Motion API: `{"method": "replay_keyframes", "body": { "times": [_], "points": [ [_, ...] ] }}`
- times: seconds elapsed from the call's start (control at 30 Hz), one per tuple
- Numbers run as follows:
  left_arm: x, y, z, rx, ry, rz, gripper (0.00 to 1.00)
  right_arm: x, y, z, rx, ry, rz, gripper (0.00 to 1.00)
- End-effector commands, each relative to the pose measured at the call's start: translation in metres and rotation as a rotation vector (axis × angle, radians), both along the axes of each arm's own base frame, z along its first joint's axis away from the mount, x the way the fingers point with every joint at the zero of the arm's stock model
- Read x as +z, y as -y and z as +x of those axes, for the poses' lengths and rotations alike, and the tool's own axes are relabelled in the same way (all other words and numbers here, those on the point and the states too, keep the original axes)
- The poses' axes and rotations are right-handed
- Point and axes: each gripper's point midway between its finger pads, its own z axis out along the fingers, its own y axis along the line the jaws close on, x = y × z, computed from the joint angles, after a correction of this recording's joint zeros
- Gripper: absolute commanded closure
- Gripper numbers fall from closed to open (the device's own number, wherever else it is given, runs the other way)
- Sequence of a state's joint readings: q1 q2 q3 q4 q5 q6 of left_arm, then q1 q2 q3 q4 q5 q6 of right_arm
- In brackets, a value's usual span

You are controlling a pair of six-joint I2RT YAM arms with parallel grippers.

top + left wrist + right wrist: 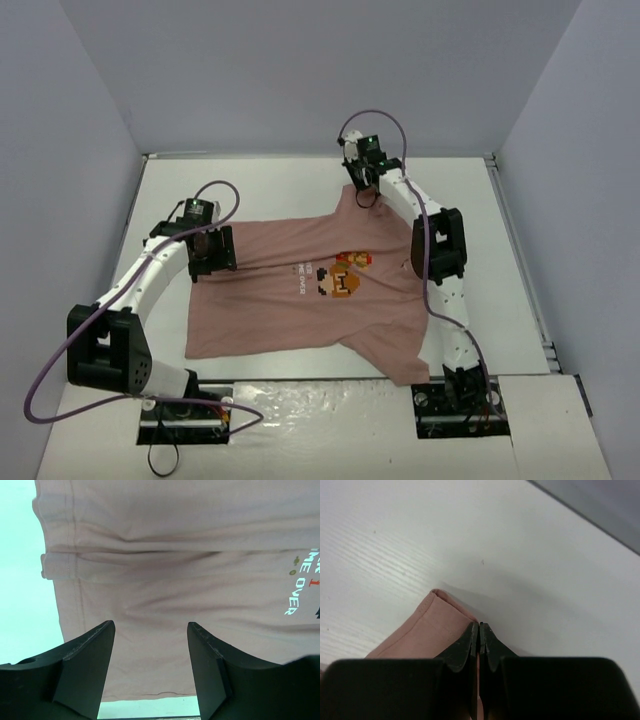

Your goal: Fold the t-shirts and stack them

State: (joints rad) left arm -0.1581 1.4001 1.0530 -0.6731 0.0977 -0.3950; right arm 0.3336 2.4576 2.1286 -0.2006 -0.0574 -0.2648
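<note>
The dusty-pink t-shirt [300,310] lies spread flat on the white table [250,190], its pixel-figure print [342,277] facing up. My left gripper [213,252] is open and hovers low over the shirt's left part. In the left wrist view its fingers [90,655] straddle creased fabric [175,555] near the hem, and the white text [300,590] shows at the right. My right gripper [364,195] is at the shirt's far corner. In the right wrist view it [479,626] is shut on the folded pink edge [425,630].
Grey-blue walls enclose the table on three sides. The near sleeve [395,355] reaches toward the right arm's base [460,390]. Purple cables loop from both arms, one [60,370] by the left base. Bare table lies behind and beside the shirt.
</note>
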Motion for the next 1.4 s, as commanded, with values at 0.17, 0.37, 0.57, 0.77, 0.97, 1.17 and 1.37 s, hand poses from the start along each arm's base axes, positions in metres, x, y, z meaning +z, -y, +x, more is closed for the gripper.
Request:
{"method": "replay_keyframes", "body": {
  "times": [0.17, 0.37, 0.57, 0.77, 0.97, 1.17, 1.37],
  "points": [
    [0.021, 0.001, 0.008, -0.023, 0.064, 0.010, 0.43, 0.078, -0.002, 0.032, -0.073, 0.179, 0.076, 0.44],
    [0.030, 0.003, 0.038, -0.019, 0.098, 0.017, 0.43, 0.133, 0.050, -0.002, -0.243, 0.159, 0.243, 0.49],
    [0.030, 0.014, 0.092, -0.003, 0.126, -0.006, 0.43, 0.090, 0.088, -0.057, -0.358, 0.006, 0.259, 0.51],
    [-0.005, 0.014, 0.140, 0.020, 0.072, 0.005, 0.43, 0.040, 0.095, -0.073, -0.351, -0.120, 0.267, 0.50],
    [-0.031, 0.009, 0.168, 0.052, 0.040, 0.009, 0.44, 0.003, 0.085, -0.074, -0.297, -0.202, 0.276, 0.49],
    [-0.053, 0.004, 0.178, 0.063, 0.024, 0.036, 0.44, -0.029, 0.097, -0.071, -0.362, -0.231, 0.236, 0.53],
    [-0.075, 0.000, 0.178, 0.095, -0.022, 0.038, 0.44, -0.036, 0.127, -0.078, -0.495, -0.210, 0.162, 0.90]
  ]
}}
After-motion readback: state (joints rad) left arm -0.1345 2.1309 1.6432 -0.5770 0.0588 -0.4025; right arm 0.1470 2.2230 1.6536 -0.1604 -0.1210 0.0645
